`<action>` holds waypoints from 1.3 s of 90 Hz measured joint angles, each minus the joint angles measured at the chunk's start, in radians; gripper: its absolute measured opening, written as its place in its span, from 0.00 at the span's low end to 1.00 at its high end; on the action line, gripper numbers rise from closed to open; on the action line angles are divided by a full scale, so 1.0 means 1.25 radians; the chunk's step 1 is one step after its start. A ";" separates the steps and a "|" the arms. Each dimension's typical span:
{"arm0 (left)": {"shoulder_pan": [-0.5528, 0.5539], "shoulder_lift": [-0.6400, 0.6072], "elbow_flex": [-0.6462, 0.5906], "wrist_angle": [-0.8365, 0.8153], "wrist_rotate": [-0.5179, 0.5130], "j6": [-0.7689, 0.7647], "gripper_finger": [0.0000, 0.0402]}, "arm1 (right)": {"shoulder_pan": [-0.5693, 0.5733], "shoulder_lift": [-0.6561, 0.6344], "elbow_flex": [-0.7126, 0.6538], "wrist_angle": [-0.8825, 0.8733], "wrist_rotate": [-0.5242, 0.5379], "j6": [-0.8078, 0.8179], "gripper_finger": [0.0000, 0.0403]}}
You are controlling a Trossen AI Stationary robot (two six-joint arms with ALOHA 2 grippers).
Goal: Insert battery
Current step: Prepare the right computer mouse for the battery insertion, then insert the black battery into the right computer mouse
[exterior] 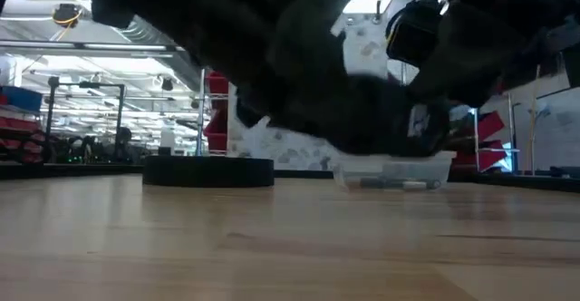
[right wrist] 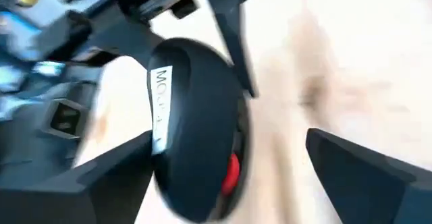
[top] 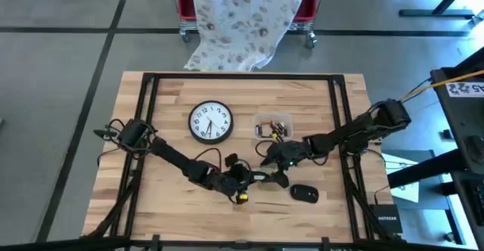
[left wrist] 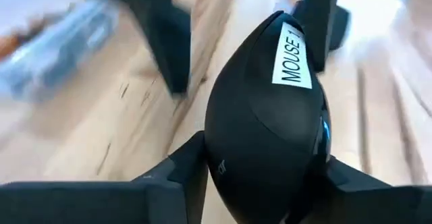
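Left wrist view showed the left gripper (left wrist: 270, 190) clamped on the labelled mouse (left wrist: 266, 116), lifted near the table's (top: 166, 206) middle, while the right gripper (right wrist: 223, 177) stood spread beside it; judged mid-handover, next needing a battery from the tray (top: 274, 127) at twelve.

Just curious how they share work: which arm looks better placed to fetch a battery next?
Right, probably. The left gripper is clamped on the mouse, while the right gripper has open, empty jaws and sits nearer the battery box.
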 joint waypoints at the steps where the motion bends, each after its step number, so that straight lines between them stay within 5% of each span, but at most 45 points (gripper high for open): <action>1: 0.002 0.000 0.000 -0.008 0.005 -0.011 0.33 | 0.000 -0.007 0.000 -0.012 0.012 -0.001 0.89; 20: 0.053 0.001 0.000 -0.072 0.106 -0.223 0.35 | 0.000 -0.135 -0.001 -0.166 0.185 -0.019 0.80; 42: 0.104 -0.010 0.000 -0.088 0.218 -0.198 0.52 | 0.000 -0.166 -0.001 -0.172 0.204 -0.054 0.73; 64: 0.111 -0.072 0.000 -0.150 0.229 -0.162 0.55 | -0.049 -0.167 0.037 -0.225 0.242 -0.149 0.70; 88: 0.100 -0.164 0.000 -0.309 0.153 -0.145 0.55 | -0.233 -0.156 0.211 -0.513 0.200 -0.394 0.58; 117: 0.043 -0.176 -0.006 -0.364 0.040 -0.133 0.56 | -0.419 0.035 0.257 -0.594 -0.064 -0.615 0.42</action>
